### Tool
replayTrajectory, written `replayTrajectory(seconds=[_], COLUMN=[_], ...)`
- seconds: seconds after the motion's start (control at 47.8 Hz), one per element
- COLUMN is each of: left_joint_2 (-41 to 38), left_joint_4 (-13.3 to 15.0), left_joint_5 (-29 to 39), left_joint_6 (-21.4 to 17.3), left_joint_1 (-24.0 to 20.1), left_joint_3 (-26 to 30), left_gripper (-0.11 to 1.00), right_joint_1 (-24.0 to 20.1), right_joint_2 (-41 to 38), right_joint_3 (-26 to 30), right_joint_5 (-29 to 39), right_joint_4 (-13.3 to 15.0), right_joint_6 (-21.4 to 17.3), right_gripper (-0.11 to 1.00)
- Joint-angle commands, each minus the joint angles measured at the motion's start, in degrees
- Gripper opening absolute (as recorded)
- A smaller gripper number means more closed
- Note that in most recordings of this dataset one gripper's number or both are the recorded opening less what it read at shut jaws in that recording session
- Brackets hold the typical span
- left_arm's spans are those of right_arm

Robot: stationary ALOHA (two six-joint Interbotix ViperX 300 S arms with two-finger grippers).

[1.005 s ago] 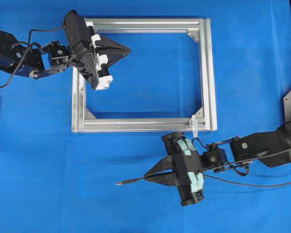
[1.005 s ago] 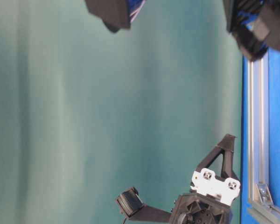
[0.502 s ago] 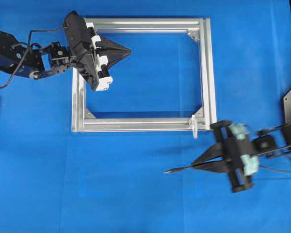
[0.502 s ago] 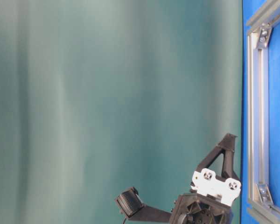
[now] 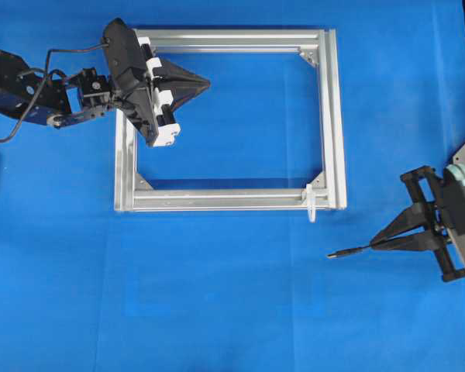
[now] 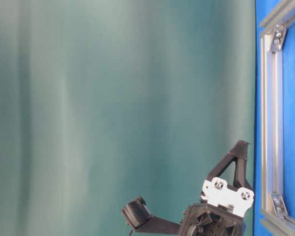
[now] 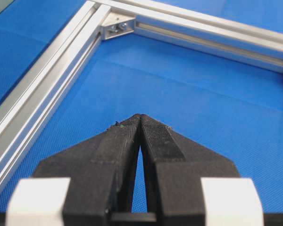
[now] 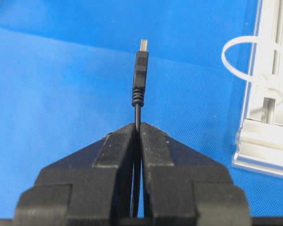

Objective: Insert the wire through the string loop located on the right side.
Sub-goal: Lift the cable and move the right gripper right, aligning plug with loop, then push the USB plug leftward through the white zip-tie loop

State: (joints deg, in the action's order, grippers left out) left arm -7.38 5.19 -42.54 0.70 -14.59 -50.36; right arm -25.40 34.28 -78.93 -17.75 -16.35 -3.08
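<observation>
frame [image 5: 229,200] mid-table on mat [image 5: 217,310]; string loop [image 5: 311,203] at its lower right corner; wire [image 5: 349,250] tip slightly right, below loop; left gripper [image 5: 204,80] over frame's upper left
</observation>
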Motion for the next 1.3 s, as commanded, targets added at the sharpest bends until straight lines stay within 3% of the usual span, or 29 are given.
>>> replayTrajectory(seconds=[0.0, 0.523, 1.277], left_joint_2=[1.6, 1.7, 1.7], left_joint_4=[-0.2, -0.2, -0.1], left_joint_5=[-0.6, -0.7, -0.7], left_joint_6=[-0.1, -0.1, -0.1], left_joint_1=[0.2, 0.2, 0.2], left_joint_3=[0.9, 1.0, 1.1], left_gripper=[0.00, 0.00, 0.00], right_joint_1=[1.0, 12.1, 13.8], right_joint_2=[0.7, -0.2, -0.9], right_joint_3=[0.3, -0.4, -0.4], right_joint_5=[0.3, -0.4, -0.3], right_joint_4=[0.0, 0.3, 0.3], right_joint_6=[0.2, 4.0, 4.0], right_gripper=[-0.04, -0.04, -0.04])
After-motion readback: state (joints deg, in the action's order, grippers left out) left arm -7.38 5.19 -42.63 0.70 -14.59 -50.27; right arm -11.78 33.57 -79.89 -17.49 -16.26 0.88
